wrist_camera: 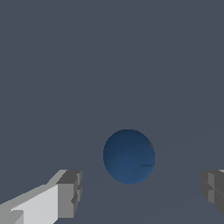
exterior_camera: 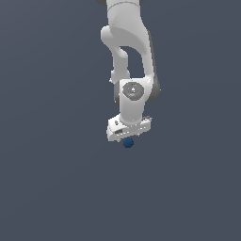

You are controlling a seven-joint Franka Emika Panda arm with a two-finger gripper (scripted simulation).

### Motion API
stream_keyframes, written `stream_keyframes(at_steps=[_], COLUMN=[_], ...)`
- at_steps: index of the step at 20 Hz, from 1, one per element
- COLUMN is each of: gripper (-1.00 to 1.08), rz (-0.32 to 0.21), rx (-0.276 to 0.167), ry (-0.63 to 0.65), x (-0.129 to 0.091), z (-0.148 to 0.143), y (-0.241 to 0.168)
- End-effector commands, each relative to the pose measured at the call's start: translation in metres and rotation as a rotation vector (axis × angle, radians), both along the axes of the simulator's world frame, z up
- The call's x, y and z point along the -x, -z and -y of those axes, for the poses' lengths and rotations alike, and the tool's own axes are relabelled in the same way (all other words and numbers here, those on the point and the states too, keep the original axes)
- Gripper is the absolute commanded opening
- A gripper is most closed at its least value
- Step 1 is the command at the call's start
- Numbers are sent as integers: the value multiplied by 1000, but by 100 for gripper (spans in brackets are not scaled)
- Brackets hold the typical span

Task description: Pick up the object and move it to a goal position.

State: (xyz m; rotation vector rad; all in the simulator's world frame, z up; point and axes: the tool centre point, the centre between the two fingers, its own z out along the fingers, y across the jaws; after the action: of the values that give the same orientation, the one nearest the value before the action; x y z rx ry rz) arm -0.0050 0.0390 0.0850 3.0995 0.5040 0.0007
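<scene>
The small dark blue ball lies on the plain grey floor, just under the white hand of the arm in the exterior view. In the wrist view the ball sits between my two grey fingertips, which stand wide apart on either side of it with clear gaps to it. My gripper is open and holds nothing. In the exterior view the gripper is directly above the ball, its fingers mostly hidden behind the hand.
The white arm reaches down from the top of the exterior view. The grey floor is plain all around.
</scene>
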Motion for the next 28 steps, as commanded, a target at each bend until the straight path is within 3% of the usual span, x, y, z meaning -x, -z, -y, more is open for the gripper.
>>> stream_keyframes(at_steps=[1,21,22,28], gripper=[100,100,-100,-100], rz=[-1,-1,-1,-1], rx=[-1,-1,-1,-1], ry=[-13,-14,-14,-14], x=[1,1,1,1], z=[-1,-1,-1,-1], y=[4,54,54,54])
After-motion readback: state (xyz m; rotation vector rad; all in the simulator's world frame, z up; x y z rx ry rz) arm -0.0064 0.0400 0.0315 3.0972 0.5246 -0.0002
